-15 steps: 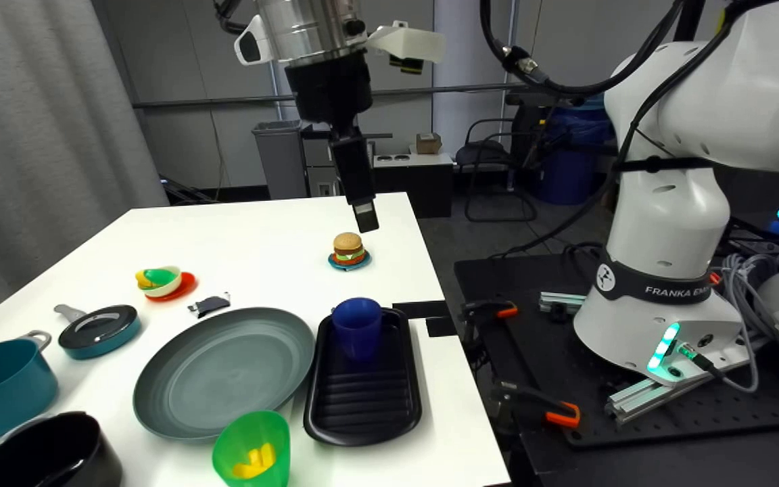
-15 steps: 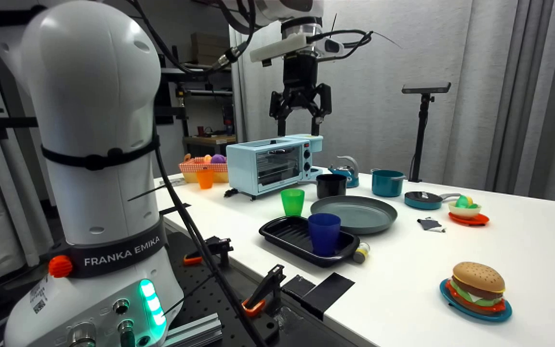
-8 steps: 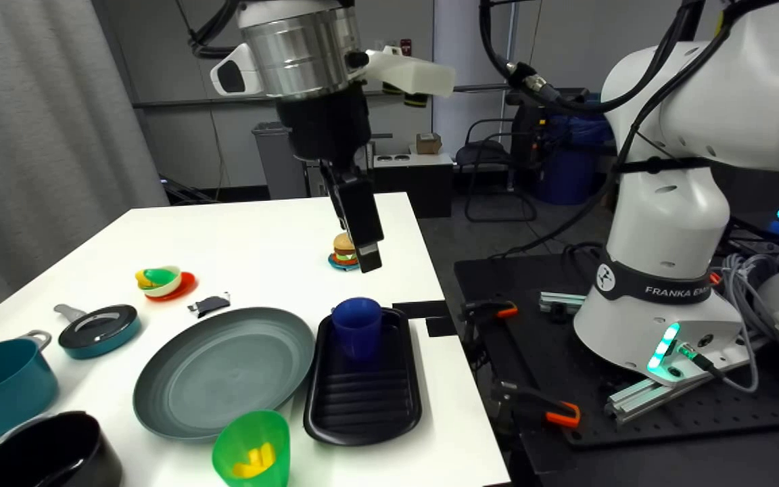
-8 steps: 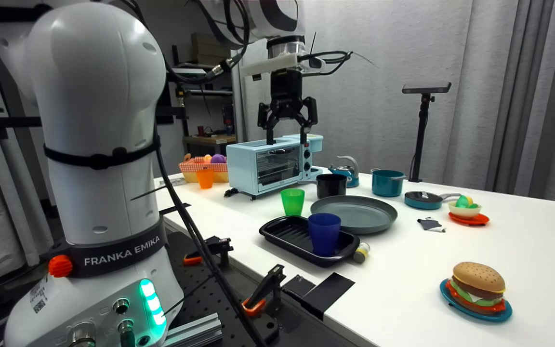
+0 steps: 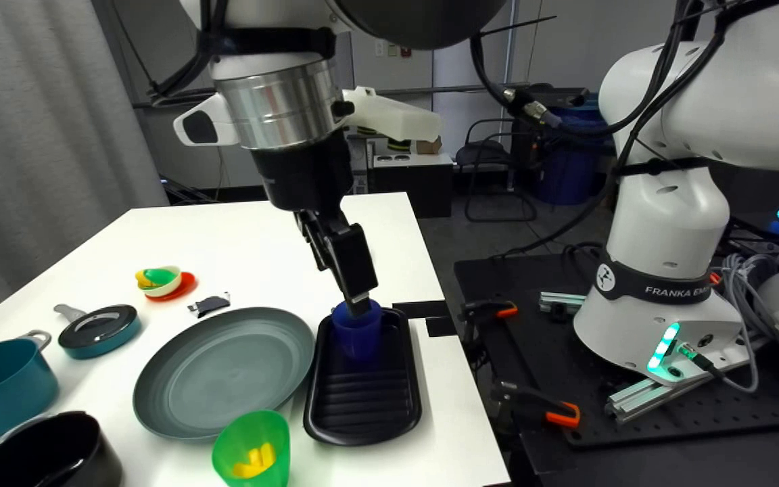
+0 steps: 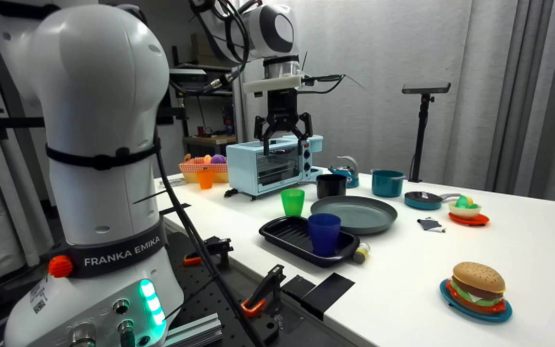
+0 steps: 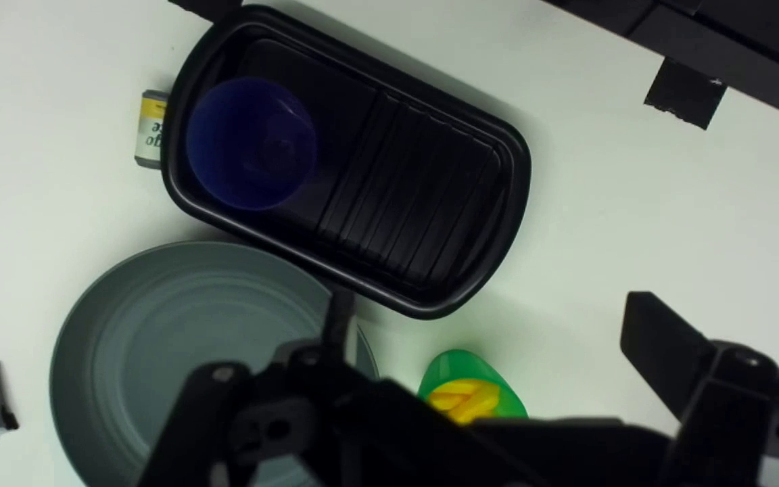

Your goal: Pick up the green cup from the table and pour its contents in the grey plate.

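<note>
The green cup point(image 5: 251, 439) stands upright on the white table point(image 5: 261, 220), beside the grey plate point(image 5: 227, 372). Several yellow pieces point(image 5: 254, 461) lie inside it. The cup point(image 6: 292, 202) and plate point(image 6: 354, 214) also show in an exterior view. My gripper point(image 6: 283, 151) is open and empty, high above the table, with its fingers pointing down. In the wrist view, the cup point(image 7: 454, 368) shows between the open fingers point(image 7: 490, 308), and the gripper's body hides its lower part. The plate point(image 7: 180, 325) is partly covered by the left finger.
A black tray point(image 5: 362, 419) holding a blue cup point(image 5: 357, 338) lies against the plate's side, close to the green cup. A black pot point(image 5: 44, 453), teal pot point(image 5: 4, 389) and toy oven point(image 6: 277, 166) stand nearby. A toy burger point(image 6: 477, 286) sits farther off.
My open gripper has come down and, in an exterior view, shifted left while looming larger, nearer the camera. The cup, plate and other objects have not moved.
</note>
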Robot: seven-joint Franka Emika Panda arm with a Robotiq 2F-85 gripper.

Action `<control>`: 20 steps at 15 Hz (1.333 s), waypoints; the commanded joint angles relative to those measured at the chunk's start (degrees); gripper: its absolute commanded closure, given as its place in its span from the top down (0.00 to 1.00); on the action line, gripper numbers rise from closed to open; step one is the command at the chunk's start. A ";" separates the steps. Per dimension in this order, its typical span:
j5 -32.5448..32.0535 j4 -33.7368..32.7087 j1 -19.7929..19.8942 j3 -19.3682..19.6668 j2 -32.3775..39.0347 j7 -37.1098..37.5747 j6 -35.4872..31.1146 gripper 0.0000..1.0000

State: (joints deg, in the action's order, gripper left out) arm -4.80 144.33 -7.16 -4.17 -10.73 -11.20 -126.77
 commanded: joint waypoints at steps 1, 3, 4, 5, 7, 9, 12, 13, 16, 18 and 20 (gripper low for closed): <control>0.67 -2.98 -0.56 -0.44 4.38 -3.88 -2.79 1.00; 1.17 -4.22 -0.65 -0.79 6.17 -5.36 -3.54 1.00; 1.32 -4.81 -0.67 -1.00 7.06 -6.02 -3.86 1.00; 1.64 -5.45 -0.68 -1.19 7.87 -6.76 -3.69 1.00; 2.36 -6.71 -0.71 -1.65 9.48 -8.34 -3.31 1.00; 2.58 -7.59 -0.69 -2.13 10.75 -9.47 -3.21 1.00; 0.97 -6.77 -0.27 -2.49 10.21 -8.31 -2.79 1.00; 0.97 -7.01 -0.27 -2.60 10.58 -8.66 -2.79 1.00; 0.97 -7.33 -0.27 -2.69 10.90 -8.92 -2.79 1.00; 0.97 -7.42 -0.27 -2.69 10.90 -8.94 -2.79 1.00; 0.27 -7.13 -0.05 -2.47 10.80 -8.54 -3.29 1.00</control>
State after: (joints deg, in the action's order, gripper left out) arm -3.85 136.98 -7.61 -6.68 0.17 -20.14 -129.66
